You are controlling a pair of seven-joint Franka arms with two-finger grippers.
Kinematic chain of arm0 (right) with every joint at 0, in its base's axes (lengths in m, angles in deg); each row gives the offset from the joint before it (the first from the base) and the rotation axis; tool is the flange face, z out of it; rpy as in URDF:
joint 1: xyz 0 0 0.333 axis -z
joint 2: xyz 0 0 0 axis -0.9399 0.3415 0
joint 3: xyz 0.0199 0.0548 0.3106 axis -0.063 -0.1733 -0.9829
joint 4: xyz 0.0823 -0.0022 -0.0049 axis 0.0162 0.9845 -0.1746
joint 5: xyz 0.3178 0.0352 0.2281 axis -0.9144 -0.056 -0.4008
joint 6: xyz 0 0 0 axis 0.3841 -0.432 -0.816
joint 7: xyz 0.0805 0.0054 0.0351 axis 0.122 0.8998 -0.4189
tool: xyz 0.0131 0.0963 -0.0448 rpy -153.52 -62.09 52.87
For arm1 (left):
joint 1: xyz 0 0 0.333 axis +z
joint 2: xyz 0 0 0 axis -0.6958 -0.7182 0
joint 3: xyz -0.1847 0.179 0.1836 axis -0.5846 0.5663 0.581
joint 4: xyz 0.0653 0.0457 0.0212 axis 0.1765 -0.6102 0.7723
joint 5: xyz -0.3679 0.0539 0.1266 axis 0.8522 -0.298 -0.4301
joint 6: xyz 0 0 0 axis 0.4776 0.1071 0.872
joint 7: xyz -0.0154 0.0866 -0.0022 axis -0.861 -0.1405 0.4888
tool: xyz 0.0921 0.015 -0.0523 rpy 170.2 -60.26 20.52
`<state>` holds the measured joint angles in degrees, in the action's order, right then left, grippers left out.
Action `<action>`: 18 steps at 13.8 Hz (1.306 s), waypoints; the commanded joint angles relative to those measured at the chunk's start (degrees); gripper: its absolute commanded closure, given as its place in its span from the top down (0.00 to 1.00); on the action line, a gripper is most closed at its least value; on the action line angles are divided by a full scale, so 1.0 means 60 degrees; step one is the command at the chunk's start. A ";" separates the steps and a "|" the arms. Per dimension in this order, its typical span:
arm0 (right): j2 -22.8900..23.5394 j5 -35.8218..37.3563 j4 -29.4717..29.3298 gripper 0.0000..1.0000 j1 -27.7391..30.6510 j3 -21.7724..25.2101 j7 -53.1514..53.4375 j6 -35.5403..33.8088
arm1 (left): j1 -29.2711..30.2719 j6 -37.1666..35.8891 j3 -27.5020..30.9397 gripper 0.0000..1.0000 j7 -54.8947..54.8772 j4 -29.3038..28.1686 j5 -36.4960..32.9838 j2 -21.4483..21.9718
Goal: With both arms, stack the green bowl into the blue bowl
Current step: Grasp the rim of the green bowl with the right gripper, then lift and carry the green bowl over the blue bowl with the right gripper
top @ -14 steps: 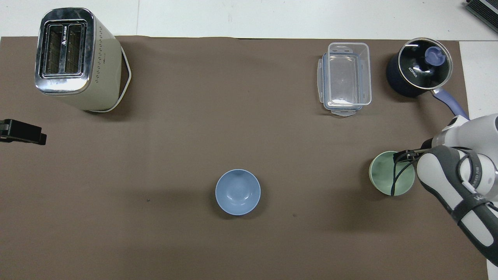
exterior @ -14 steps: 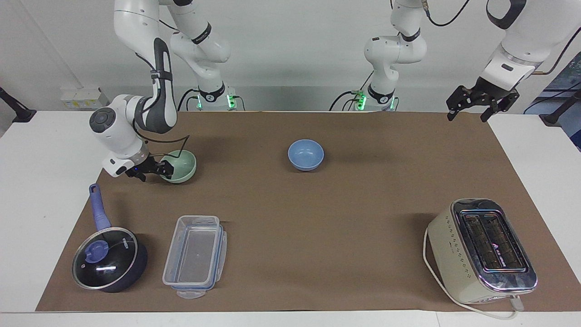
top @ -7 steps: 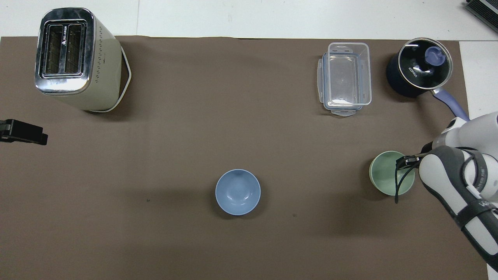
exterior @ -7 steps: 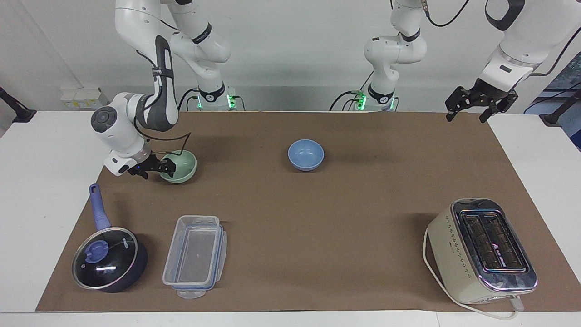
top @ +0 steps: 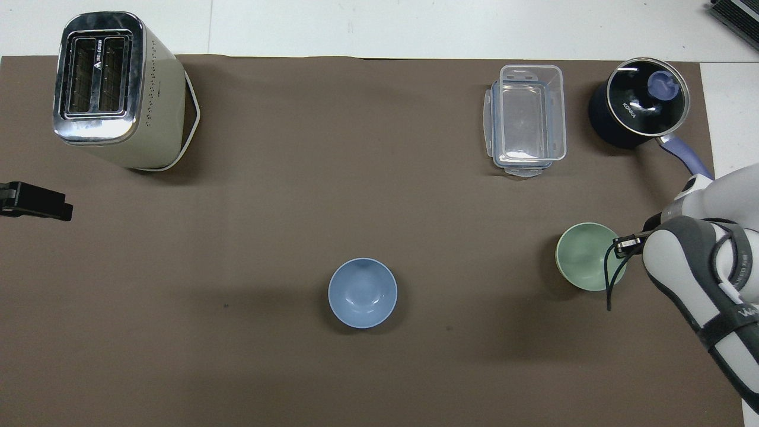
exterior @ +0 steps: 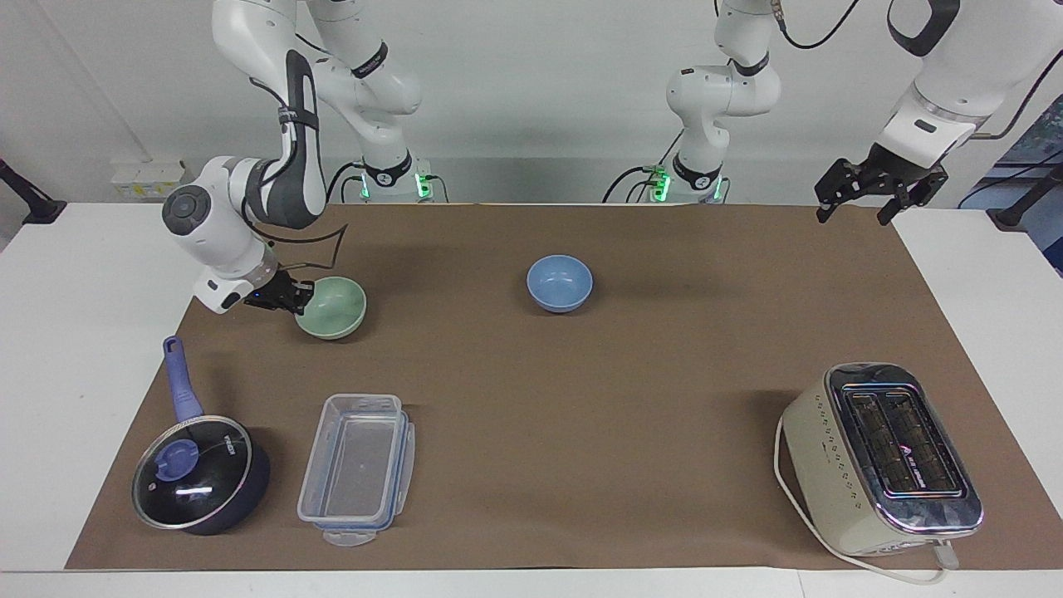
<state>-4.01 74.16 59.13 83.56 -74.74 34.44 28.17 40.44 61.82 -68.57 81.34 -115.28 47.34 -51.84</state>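
Note:
The pale green bowl (exterior: 335,307) is at the right arm's end of the brown mat, slightly tilted. My right gripper (exterior: 299,297) is shut on the rim of the bowl on the side toward the mat's end; in the overhead view the gripper (top: 620,244) is mostly hidden by the arm, next to the green bowl (top: 584,256). I cannot tell whether the bowl is off the mat. The blue bowl (exterior: 560,282) stands empty mid-table, near the robots (top: 362,292). My left gripper (exterior: 855,209) waits open, up over the mat's corner at the left arm's end (top: 56,209).
A dark lidded pan with a blue handle (exterior: 198,482) and a clear plastic box (exterior: 357,467) lie farther from the robots than the green bowl. A cream toaster (exterior: 884,457) stands at the left arm's end, far from the robots.
My right gripper has closed on the green bowl's rim and shifted it a little toward the blue bowl and away from the robots. The left arm has barely moved.

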 commanded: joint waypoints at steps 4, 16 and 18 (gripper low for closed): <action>-0.1131 -0.1147 -0.0281 0.00 -0.1357 -0.0054 0.0245 -0.0697 | 0.0051 0.0201 -0.0052 1.00 0.0015 -0.0237 -0.0194 0.0175; -0.0987 -0.1163 -0.1146 0.00 -0.6179 -0.0054 0.6325 -0.0143 | 0.0051 0.0201 -0.0052 1.00 0.0015 -0.0237 -0.0194 0.0175; -0.0519 -0.1236 -0.1293 0.00 -0.6850 -0.0113 0.7288 0.0266 | 0.0051 0.0201 -0.0052 1.00 0.0030 -0.0237 -0.0194 0.0175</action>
<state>-10.06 67.90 52.91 45.26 -75.47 73.71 27.60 40.44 61.89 -68.57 81.34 -115.28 47.34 -51.84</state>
